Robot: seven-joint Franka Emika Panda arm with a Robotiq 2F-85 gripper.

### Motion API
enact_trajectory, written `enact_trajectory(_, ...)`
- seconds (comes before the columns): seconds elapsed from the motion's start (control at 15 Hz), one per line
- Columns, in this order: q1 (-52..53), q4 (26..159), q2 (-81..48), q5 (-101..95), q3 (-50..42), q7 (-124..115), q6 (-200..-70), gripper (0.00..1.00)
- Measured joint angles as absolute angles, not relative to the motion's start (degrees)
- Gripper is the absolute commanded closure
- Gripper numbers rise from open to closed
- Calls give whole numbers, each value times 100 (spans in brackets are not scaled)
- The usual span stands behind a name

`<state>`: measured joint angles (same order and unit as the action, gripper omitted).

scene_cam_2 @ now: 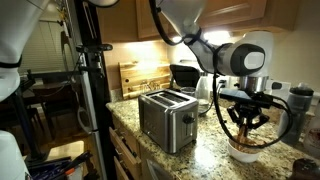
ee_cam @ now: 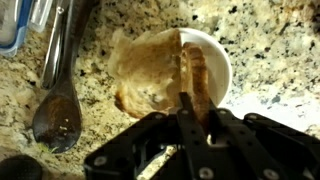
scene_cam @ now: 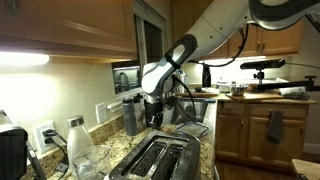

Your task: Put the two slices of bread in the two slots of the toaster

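Bread slice [ee_cam: 196, 72], upright in the white bowl [ee_cam: 222, 50], pinched between the gripper [ee_cam: 197, 108] fingers; toaster [scene_cam_2: 167, 120] stands apart on the counter [scene_cam_2: 212, 152].

No text, label, brand or number can be read in any of the 3 views. The toaster [scene_cam_2: 167, 120] and the other appliances on the counter are shown too small and blurred for any marking to be made out.
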<state>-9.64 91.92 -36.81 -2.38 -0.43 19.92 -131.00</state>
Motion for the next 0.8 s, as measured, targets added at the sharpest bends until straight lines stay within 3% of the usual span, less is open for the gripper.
enact_trajectory(0.8,-944,9067,-3655,-238,40,1992,-13122,90)
